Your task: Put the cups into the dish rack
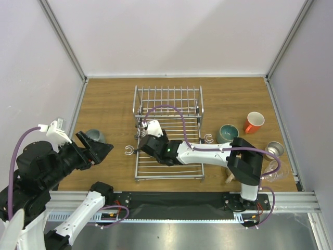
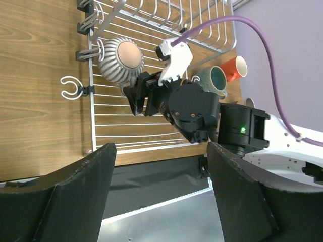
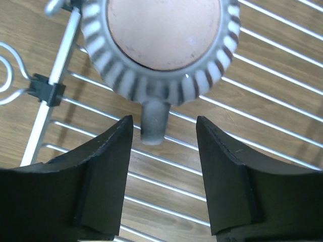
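The brown wooden table (image 1: pixel 234 99) carries the large silver wire dish rack (image 1: pixel 169 176), its flat slatted base toward the arms and its upright tines at the far end.

The right gripper (image 3: pixel 164 126) reaches over the rack's left side. Its black fingers (image 3: pixel 106 171) stand apart, gripping nothing. Just ahead of the fingertips the ribbed silver-grey cup (image 3: pixel 164 30) sits upside down on the rack's slats, beside the left rail: mouth down, bare terracotta-coloured base up, long axis vertical. Its short handle (image 3: pixel 154 123) points sideways, straight back into the gap between the fingers, with wire showing on either side of it.

The left gripper (image 1: pixel 101 151) hovers over bare table left of the rack, fingers wide apart and empty. A rounded grey-green cup (image 1: pixel 96 136) sits just beyond them.

Well right of the right fingers, past the rack, stand a teal-green mug (image 1: pixel 227 133), a red-orange mug (image 1: pixel 254 122) and a shiny metal cup (image 1: pixel 274 150).
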Robot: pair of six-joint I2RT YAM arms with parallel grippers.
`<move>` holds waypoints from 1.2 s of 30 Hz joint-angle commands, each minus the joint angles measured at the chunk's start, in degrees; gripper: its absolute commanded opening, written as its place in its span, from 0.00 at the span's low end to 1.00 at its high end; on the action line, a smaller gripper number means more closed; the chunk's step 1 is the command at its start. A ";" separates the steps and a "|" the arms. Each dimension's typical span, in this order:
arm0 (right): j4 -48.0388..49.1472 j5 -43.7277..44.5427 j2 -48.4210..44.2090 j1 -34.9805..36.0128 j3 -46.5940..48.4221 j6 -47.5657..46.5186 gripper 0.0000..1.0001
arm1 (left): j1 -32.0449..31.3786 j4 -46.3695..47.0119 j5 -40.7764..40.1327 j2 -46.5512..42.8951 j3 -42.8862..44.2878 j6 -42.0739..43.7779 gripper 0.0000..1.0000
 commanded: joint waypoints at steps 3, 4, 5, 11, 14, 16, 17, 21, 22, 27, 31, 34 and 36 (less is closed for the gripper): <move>-3.34 2.05 -10.16 2.16 -2.93 1.53 0.60 | 0.35 -4.80 -0.39 1.10 -0.26 2.15 0.78; -4.04 2.75 -11.33 4.08 -3.12 0.74 0.60 | 0.35 -4.53 -0.66 1.10 -0.88 2.06 0.78; -6.75 3.71 -12.47 4.97 -3.12 -0.13 0.60 | 0.35 -4.44 -1.18 1.19 -1.41 1.63 0.78; -18.98 0.06 -25.29 2.36 -7.68 6.79 0.59 | 0.35 -1.64 -2.24 2.59 -5.80 -0.65 0.74; -23.53 -1.11 -34.23 -2.03 -11.37 9.25 0.59 | 0.35 0.47 -1.63 3.03 -7.82 -2.06 0.73; -26.27 -2.16 -37.95 -5.73 -12.34 10.31 0.58 | 0.35 2.67 -0.49 3.21 -9.67 -2.50 0.68; -28.98 -3.04 -41.80 -7.66 -13.05 10.58 0.58 | 0.35 3.72 -0.22 3.29 -10.20 -3.12 0.67; -33.31 -9.87 -48.86 -24.75 -14.63 9.27 0.56 | 0.35 6.19 1.88 3.56 -13.09 -4.00 0.67; -34.01 -12.51 -49.30 -28.56 -14.72 8.56 0.57 | 0.35 6.80 2.41 3.56 -13.36 -4.09 0.69; -37.36 -27.29 -47.47 -48.44 -14.81 1.89 0.58 | 0.35 12.24 8.21 2.77 -15.47 -4.44 0.78; -37.45 -32.39 -43.61 -60.22 -14.73 -0.76 0.63 | 0.35 17.08 11.64 0.49 -17.14 -5.67 0.82; -35.96 -36.44 -40.88 -65.07 -14.55 -2.42 0.65 | 0.35 19.37 13.05 -0.48 -17.41 -6.11 0.84; -33.85 -36.44 -39.47 -65.16 -14.37 -3.39 0.65 | 0.35 19.64 13.84 -0.48 -17.06 -5.76 0.84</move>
